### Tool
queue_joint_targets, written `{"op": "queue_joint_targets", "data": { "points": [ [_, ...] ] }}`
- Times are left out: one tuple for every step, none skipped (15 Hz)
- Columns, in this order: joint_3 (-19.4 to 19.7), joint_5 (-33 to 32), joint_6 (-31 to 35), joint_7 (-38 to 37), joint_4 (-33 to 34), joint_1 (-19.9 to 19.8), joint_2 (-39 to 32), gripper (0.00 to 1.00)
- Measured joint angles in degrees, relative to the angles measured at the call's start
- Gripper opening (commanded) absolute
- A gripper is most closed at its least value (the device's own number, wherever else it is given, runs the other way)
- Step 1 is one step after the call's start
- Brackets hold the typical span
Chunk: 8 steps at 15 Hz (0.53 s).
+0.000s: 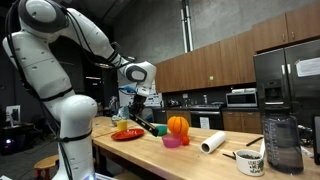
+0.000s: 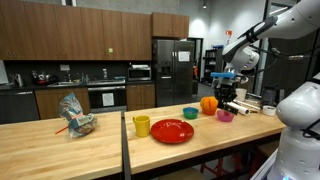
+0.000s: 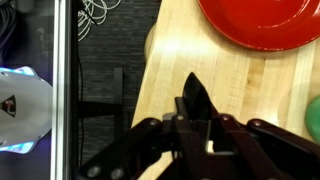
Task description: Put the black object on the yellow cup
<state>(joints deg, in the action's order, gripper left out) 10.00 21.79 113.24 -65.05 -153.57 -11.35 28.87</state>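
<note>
Wooden counter (image 3: 190,60) is seen below. The fingers (image 3: 262,130) are clamped on one black object (image 3: 195,105), which is held over it. One red plate (image 3: 265,20) lies near the bar's tip. One yellow cup (image 2: 141,126) stands beyond that plate, well apart from the bar.

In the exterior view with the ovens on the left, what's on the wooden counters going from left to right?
A crumpled bag, yellow cup, red plate, green bowl, orange pumpkin, pink bowl.
</note>
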Motion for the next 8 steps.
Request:
{"op": "queue_joint_targets", "data": {
  "points": [
    [0.19, 2.04, -0.74, 0.84, 0.15, -0.2, 0.28, 0.05],
    [0.4, 4.54, -1.13, 1.75, 0.17, -0.33, 0.52, 0.05],
    [0.57, 7.16, -1.28, 2.53, 0.15, -0.38, 0.75, 0.05],
    [0.67, 9.76, -1.3, 3.14, 0.11, -0.43, 0.9, 0.05],
    [0.71, 12.3, -1.3, 3.83, 0.04, -0.46, 0.97, 0.05],
    [0.71, 14.88, -1.32, 4.38, -0.1, -0.48, 1.01, 0.05],
    [0.71, 17.41, -1.43, 4.96, -0.27, -0.49, 1.03, 0.05],
    [0.71, 19.89, -1.66, 5.32, -0.5, -0.5, 1.11, 0.05]
  ]
}}
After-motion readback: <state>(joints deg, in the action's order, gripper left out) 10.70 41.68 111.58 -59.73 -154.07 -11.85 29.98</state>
